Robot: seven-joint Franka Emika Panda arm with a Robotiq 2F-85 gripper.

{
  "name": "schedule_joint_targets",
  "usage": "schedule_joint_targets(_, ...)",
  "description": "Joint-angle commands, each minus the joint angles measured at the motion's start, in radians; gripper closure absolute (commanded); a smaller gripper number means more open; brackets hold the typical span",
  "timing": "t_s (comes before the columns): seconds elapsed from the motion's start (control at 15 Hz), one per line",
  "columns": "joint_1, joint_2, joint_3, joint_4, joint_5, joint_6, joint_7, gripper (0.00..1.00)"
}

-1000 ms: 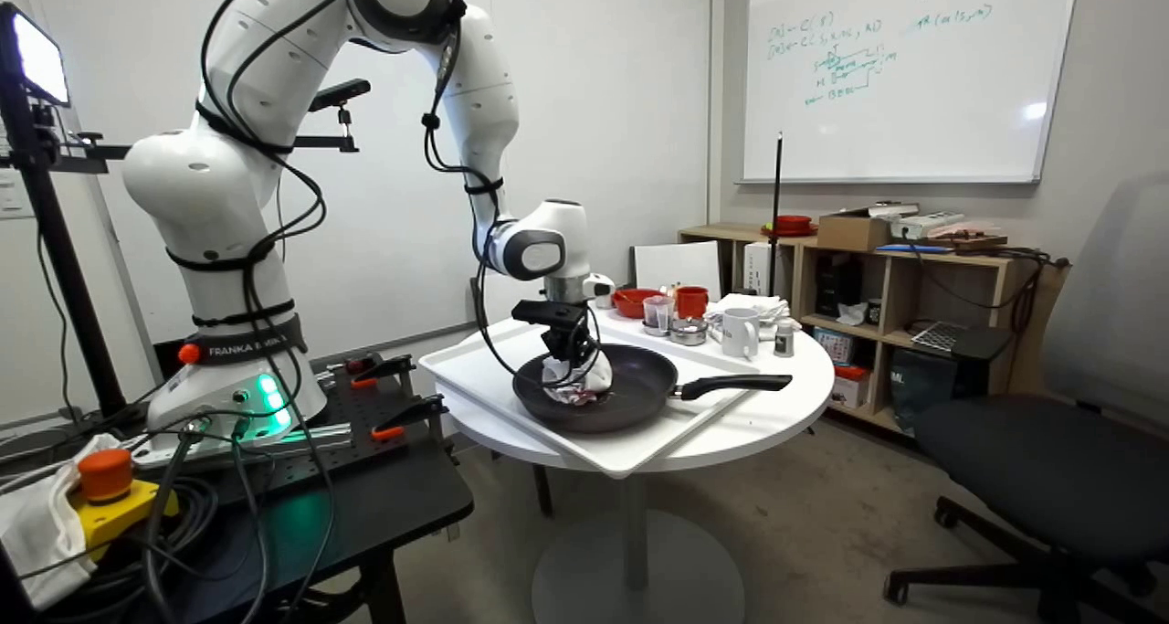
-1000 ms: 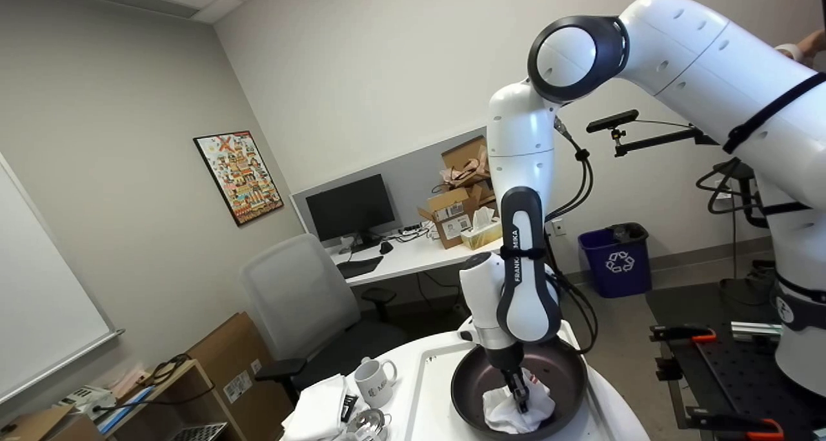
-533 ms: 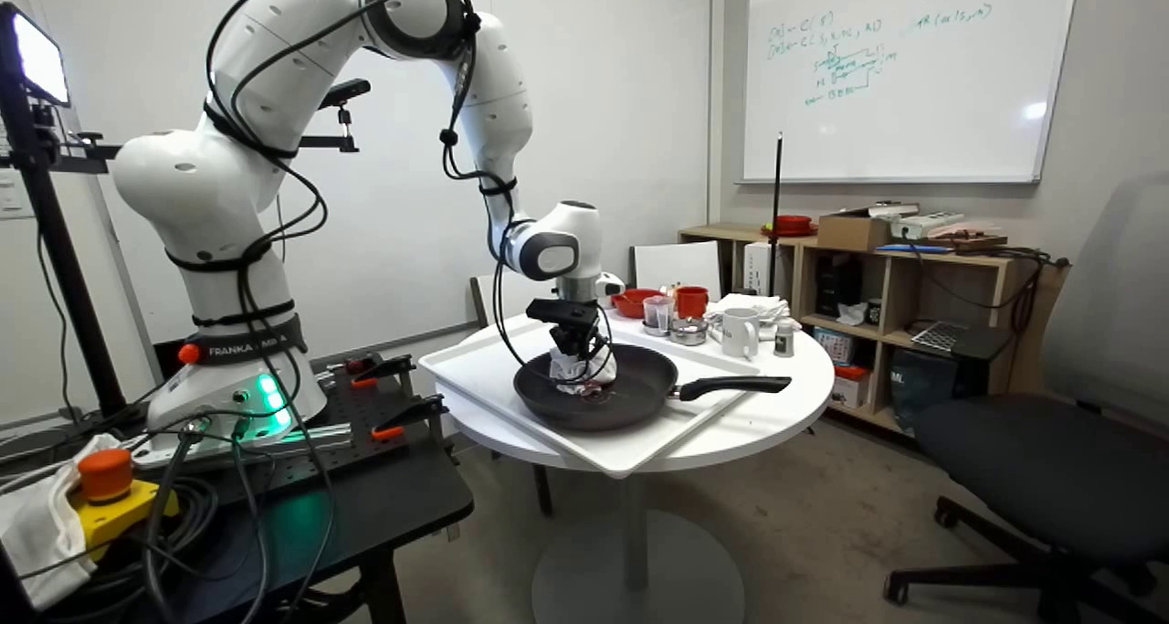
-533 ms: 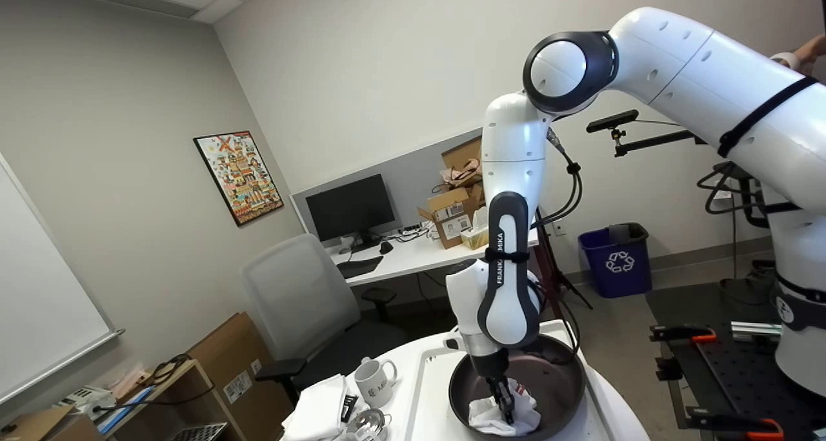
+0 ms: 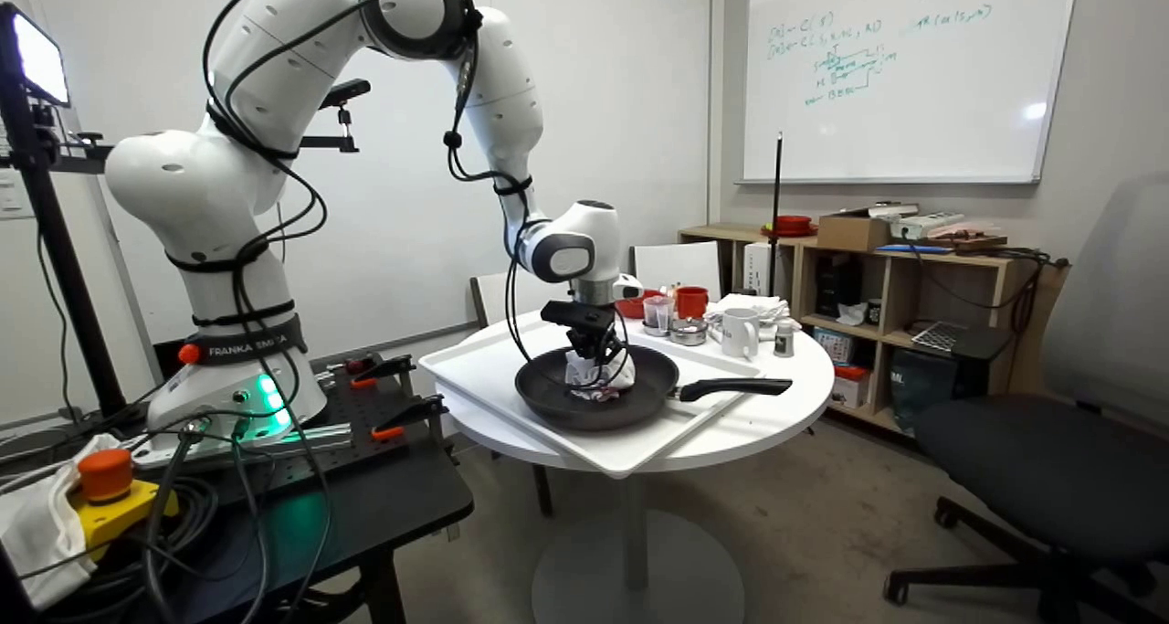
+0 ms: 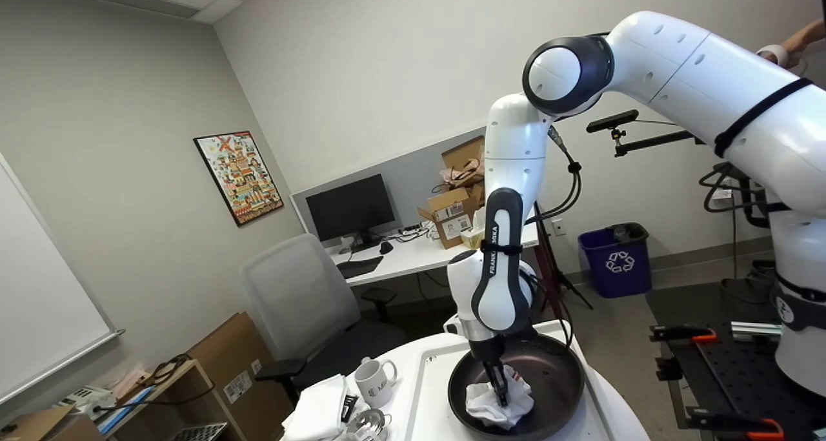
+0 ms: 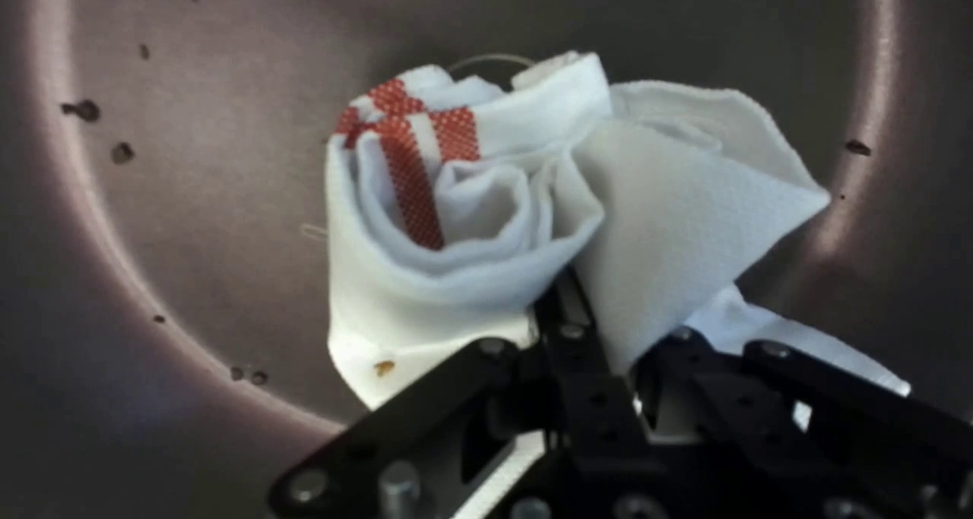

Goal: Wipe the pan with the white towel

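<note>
The dark pan [image 5: 584,416] rests on a white tray, its long black handle [image 5: 735,386] pointing away from the robot base. Bunched inside it is the white towel [image 6: 484,405], which has red stripes and a small brown stain in the wrist view [image 7: 654,207]. My gripper [image 7: 600,299] points down into the pan and is shut on the towel; folds hide its fingertips. In an exterior view the towel lies against the pan floor under my gripper [image 6: 502,396]. Several dark crumbs [image 7: 88,110] dot the pan floor around the towel.
The white tray [image 5: 484,364] sits on a round white table. Beyond the pan stand a white mug [image 5: 738,333], a red mug [image 5: 691,301], a metal tin [image 5: 688,332] and a red bowl [image 5: 634,308] partly behind the arm. Folded white cloths [image 6: 316,409] lie beside the white mug.
My gripper has carried the towel across the pan floor, away from the robot base and toward the handle's side. The pan has hardly shifted.
</note>
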Motion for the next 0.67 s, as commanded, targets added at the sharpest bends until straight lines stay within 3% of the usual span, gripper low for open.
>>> schedule_joint_targets(0.0, -0.044, 0.005, -0.010, -0.001, 0.024, 0.020, -0.021, 0.97)
schedule_joint_targets(0.33, -0.111, -0.015, -0.021, -0.033, 0.034, 0.068, -0.012, 0.97)
schedule_joint_targets(0.6, -0.209, -0.009, 0.014, -0.032, 0.066, 0.069, -0.024, 0.97)
